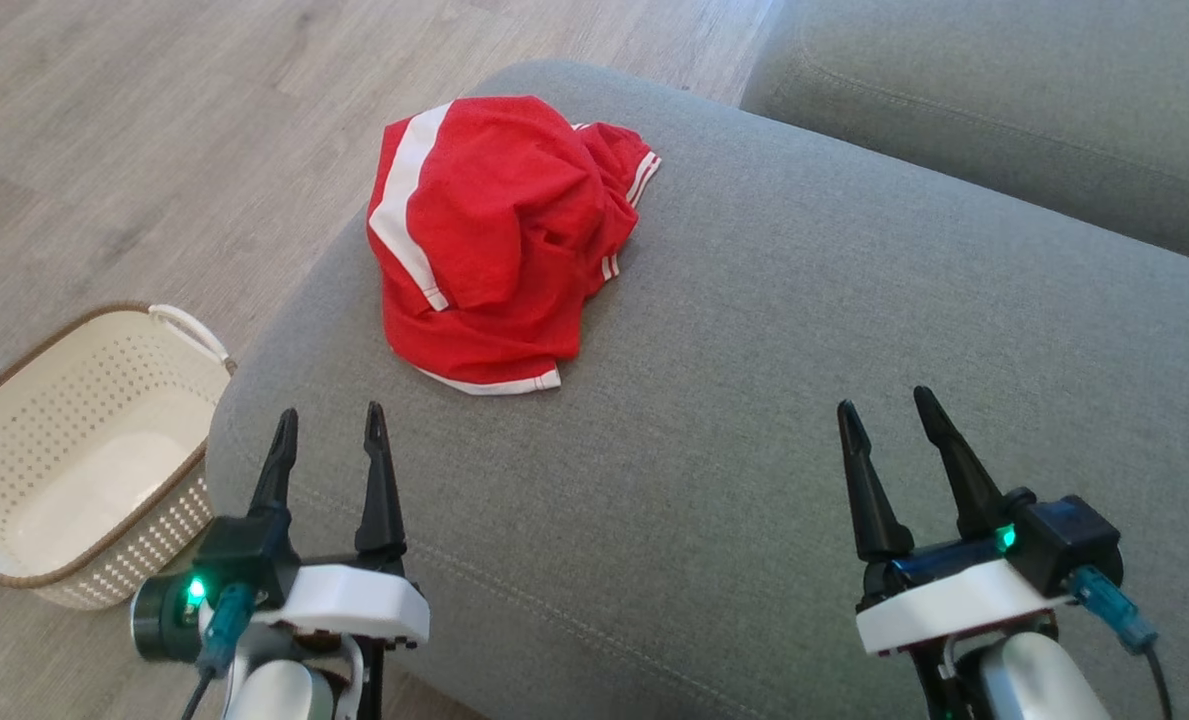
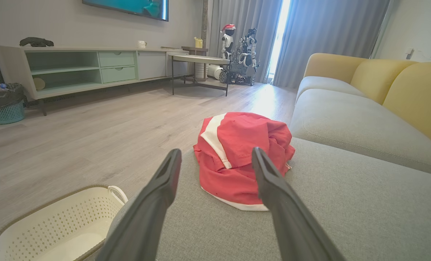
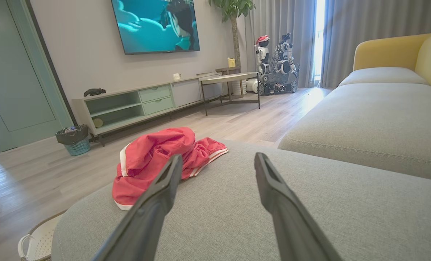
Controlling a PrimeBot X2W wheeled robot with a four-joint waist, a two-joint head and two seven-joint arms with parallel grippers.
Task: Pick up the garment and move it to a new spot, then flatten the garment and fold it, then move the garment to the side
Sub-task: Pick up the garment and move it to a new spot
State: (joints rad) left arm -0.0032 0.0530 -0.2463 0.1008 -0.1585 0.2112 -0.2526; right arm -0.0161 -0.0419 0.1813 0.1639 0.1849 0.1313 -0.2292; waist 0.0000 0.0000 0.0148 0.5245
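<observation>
**Garment untouched, both claws apart**

Red garment (image 1: 499,235) lies crumpled on grey sofa cushion (image 1: 804,400), upper centre-left of head view. Left gripper (image 1: 329,430) lower left, right gripper (image 1: 889,410) lower right, fingers spread, holding nothing. Basket (image 1: 74,450) at left edge.

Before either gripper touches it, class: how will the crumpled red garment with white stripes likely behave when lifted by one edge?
Probably floppy: the crumpled red garment with white stripes lies in soft folds, so it should droop and unfurl. Likely light, since the cloth looks thin. On the woven grey sofa cushion it should drag rather than roll.
</observation>
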